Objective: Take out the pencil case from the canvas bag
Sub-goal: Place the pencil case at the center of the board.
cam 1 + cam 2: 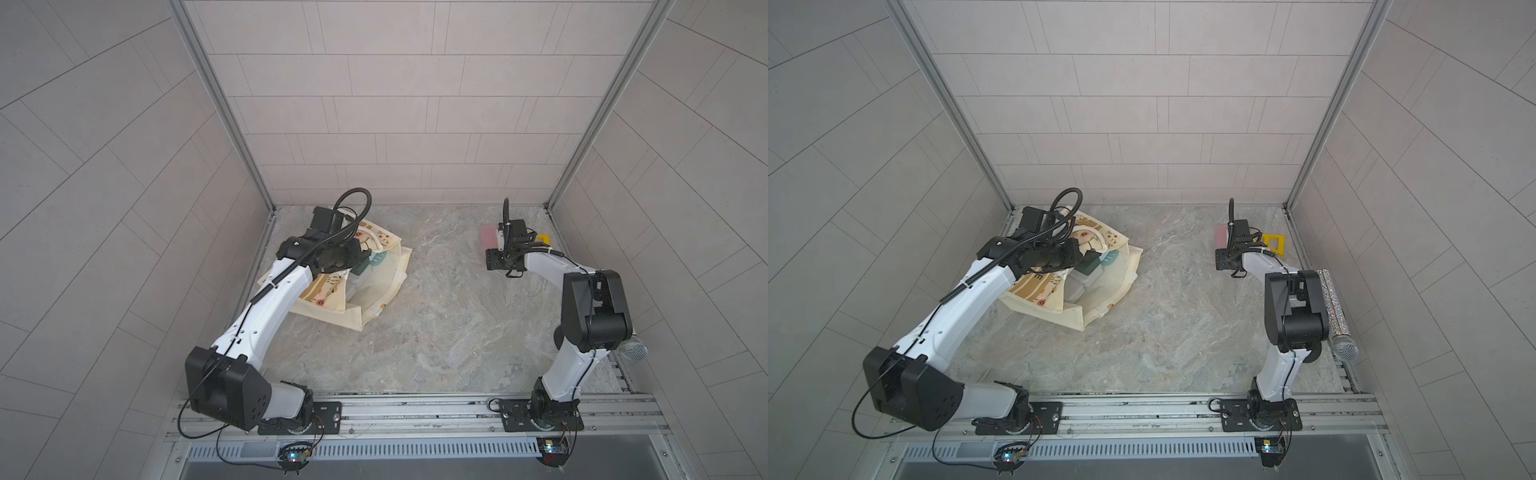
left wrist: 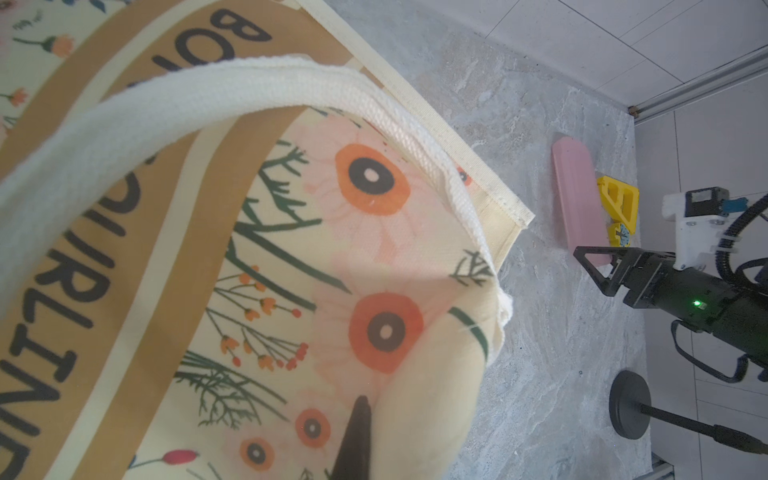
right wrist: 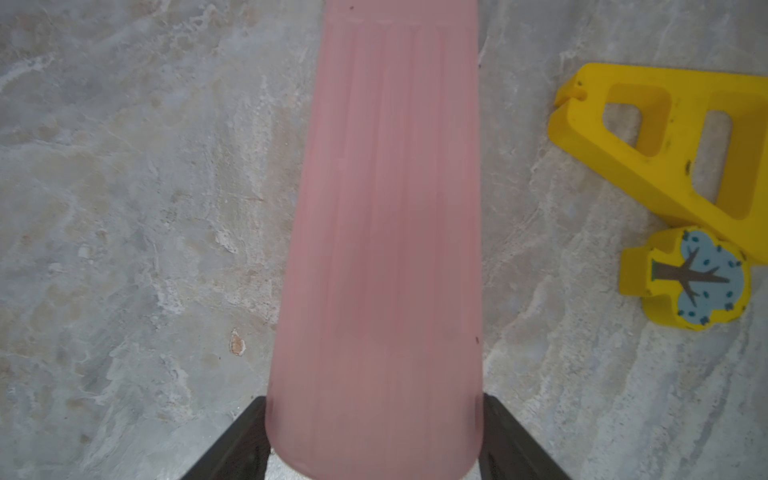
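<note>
Bending our left arm (image 1: 266, 307) over the canvas bag (image 1: 376, 293) at ten o'clock, we pinch its cloth, jaws shut; our right arm (image 1: 544, 266) clasps the pencil case (image 3: 382, 208) at one o'clock between half-spread jaws.

left hand (image 2: 359, 440): mostly hidden by canvas bag (image 2: 291, 249) | pencil case (image 3: 382, 228): end cropped

A cream canvas bag (image 1: 374, 291) printed with orange flowers and tan lettered stripes lies slumped, its mouth gaping open, right under the left gripper (image 2: 357, 432), whose closed tips pinch a fold of its cloth. Its thick white handle (image 2: 232, 83) loops loose just beside that gripper. A long, flat pink pencil case (image 3: 374, 249) lies outside the bag and well apart from it. Its near end is clasped between the fingers of the right gripper (image 3: 374, 399).
</note>
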`<state>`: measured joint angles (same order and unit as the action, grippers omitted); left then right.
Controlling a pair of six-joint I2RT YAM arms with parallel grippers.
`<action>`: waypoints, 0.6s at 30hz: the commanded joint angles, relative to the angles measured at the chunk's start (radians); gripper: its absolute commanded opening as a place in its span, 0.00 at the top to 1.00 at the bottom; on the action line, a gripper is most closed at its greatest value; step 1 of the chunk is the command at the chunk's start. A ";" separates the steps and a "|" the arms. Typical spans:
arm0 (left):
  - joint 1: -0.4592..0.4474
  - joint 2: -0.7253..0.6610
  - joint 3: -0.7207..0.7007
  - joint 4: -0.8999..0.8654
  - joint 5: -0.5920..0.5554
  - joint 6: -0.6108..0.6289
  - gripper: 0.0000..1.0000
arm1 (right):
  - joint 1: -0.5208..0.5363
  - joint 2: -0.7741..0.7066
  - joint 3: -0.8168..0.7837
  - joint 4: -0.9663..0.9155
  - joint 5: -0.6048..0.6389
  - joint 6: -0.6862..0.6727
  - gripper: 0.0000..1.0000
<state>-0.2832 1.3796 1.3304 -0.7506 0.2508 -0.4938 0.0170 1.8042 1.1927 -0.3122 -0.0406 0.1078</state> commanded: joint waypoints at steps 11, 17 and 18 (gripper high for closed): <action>-0.019 -0.033 -0.026 -0.009 0.075 0.073 1.00 | -0.008 0.059 0.057 -0.082 0.113 -0.050 0.23; -0.016 -0.033 -0.031 -0.003 0.097 0.088 1.00 | -0.009 0.057 0.064 -0.088 0.151 -0.032 0.03; -0.016 -0.032 -0.033 -0.003 0.098 0.089 1.00 | -0.010 0.048 0.060 -0.086 0.161 -0.027 0.01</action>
<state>-0.2951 1.3705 1.3079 -0.7368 0.3004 -0.4133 0.0116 1.8572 1.2438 -0.3733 0.0738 0.0772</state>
